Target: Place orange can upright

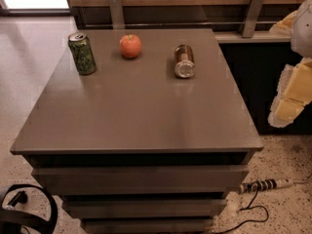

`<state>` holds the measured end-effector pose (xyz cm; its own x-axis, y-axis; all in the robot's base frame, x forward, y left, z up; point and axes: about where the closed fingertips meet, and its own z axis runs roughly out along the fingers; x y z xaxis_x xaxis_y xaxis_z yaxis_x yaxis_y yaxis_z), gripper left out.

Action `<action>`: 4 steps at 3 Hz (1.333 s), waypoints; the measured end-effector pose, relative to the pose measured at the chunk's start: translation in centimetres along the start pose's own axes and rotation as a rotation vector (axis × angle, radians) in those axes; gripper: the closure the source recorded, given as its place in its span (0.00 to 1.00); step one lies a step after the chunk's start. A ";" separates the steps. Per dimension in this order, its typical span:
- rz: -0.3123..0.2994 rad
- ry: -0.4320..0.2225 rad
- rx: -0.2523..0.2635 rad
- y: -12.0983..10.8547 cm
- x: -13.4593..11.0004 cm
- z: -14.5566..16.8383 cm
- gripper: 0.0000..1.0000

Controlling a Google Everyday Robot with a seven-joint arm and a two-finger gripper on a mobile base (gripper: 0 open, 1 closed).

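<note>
The grey table (136, 111) fills the view. The gripper (292, 99) hangs off its right edge, well apart from everything on it; it is open. The green can (82, 53) stands upright back left. The orange can (184, 61) lies on its side back right, with the apple (130, 46) between them.

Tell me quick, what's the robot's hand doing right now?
Gripper: right of the table, apart from the orange can lying on its side; open.
</note>
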<state>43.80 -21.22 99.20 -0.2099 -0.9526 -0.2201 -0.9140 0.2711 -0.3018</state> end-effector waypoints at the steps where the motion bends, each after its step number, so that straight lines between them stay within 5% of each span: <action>1: 0.000 0.000 0.000 0.0 0.0 0.0 0.00; 4: 0.121 -0.107 -0.070 -7.7 -2.0 -0.9 0.00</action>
<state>50.96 -21.47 102.77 -0.2849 -0.8927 -0.3492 -0.9070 0.3689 -0.2031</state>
